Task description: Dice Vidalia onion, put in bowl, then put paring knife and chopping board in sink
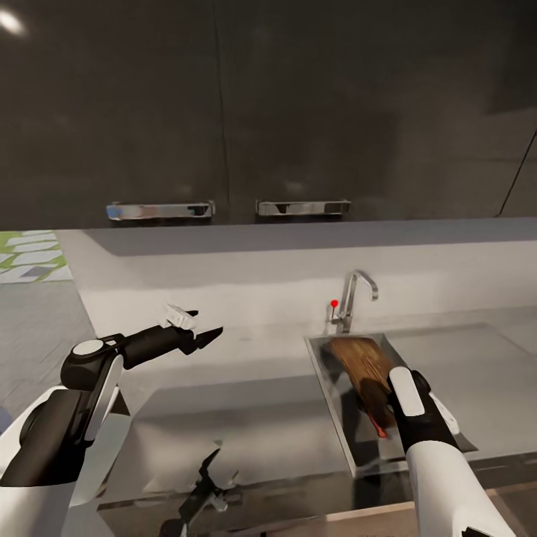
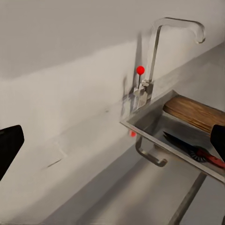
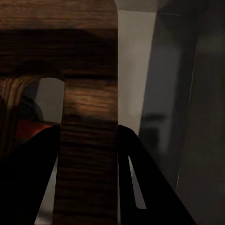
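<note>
right gripper [image 3: 89, 140] clamps the chopping board's [image 1: 363, 358] handle edge inside the sink [image 1: 328, 388]; left gripper [image 1: 195, 328] apart.

Two chrome bar handles [image 1: 160, 210]: mounted side by side along the lower edge of the glossy dark cabinet doors, the second [image 1: 303, 207] to the right of the first.
Pale grey back wall [image 1: 246, 280]: plain band running between the dark doors and the bench.
Green-and-white patterned patch [image 1: 30, 256]: at the far left edge of the head view, beyond the end of the wall band; what it is cannot be told.
Bright light spot [image 1: 10, 21]: reflected in the upper left corner of the dark door.
</note>
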Tool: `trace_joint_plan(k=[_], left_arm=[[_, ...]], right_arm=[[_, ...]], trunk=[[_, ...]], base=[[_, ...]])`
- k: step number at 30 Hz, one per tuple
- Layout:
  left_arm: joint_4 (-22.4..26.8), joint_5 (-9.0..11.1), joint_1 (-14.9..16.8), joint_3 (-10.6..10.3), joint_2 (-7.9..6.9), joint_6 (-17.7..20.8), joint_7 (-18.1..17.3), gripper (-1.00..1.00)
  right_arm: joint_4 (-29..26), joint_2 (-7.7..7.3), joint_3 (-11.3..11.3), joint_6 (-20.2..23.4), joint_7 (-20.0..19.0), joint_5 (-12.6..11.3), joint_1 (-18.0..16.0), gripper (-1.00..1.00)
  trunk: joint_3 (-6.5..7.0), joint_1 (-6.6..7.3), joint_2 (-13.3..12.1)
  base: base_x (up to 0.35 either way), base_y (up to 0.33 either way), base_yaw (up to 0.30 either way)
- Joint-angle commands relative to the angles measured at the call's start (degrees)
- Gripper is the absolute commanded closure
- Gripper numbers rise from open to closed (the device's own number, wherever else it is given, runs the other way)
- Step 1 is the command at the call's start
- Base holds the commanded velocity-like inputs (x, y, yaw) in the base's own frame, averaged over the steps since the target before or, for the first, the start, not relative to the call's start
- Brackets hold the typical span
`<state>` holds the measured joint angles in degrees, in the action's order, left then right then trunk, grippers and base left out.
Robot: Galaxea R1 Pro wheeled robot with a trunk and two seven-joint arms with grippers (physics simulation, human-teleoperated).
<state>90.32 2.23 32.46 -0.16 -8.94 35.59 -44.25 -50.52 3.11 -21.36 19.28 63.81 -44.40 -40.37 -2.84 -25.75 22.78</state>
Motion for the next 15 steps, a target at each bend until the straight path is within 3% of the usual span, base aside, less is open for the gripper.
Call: trace_joint_plan(k=[1, 15], left_arm=[[0.03, 0.23, 0.06, 0.02, -0.03, 0.43, -0.04, -1.00], [0.03, 0.23, 0.06, 0.07, -0.03, 0.37, -0.04, -1.00]], right_arm=[[-0.10, 0.05, -0.16, 0.18, 0.18, -0.07, -0.06, 1.00], [-0.10, 0.05, -0.18, -0.46, 0.18, -0.07, -0.06, 1.00]], trunk=[[-0.23, -0.04, 0.14], [-1.31, -0.04, 0.14]], base=[[0.000, 0.000, 0.000], [0.000, 0.000, 0.000]])
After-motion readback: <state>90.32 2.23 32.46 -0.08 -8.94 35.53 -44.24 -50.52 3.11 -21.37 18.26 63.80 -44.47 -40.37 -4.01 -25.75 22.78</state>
